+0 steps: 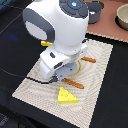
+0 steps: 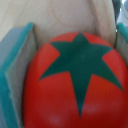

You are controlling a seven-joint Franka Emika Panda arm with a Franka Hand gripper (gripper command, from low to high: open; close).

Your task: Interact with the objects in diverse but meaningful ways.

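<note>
Two views show one moment of a white robot arm (image 1: 57,27) bent low over a beige striped placemat (image 1: 100,75) that lies on a dark table (image 1: 15,47). In the exterior view the arm's bulky body hides most of the mat's centre, and its pincer (image 1: 64,75) points down at the mat, too hidden there to judge. A yellow holed cheese wedge (image 1: 67,96) lies on the mat just in front of the arm, apart from it. Thin orange-brown cutlery handles show on the mat beside the arm, one near the cheese and another (image 1: 88,59) farther back. A small yellow piece (image 1: 46,44) peeks out behind the arm toward the exterior view's left. Beyond the mat sit a dark grey two-handled pot (image 1: 95,10) and a pale bowl (image 1: 122,19) on a pinkish surface. The wrist view is filled by a red tomato (image 2: 75,85) with a dark green star-shaped top, resting on a light wooden surface (image 2: 70,17). Teal-padded fingers (image 2: 15,75) stand on either side of the tomato, close against it, so the pincer appears to be closed around the tomato.
</note>
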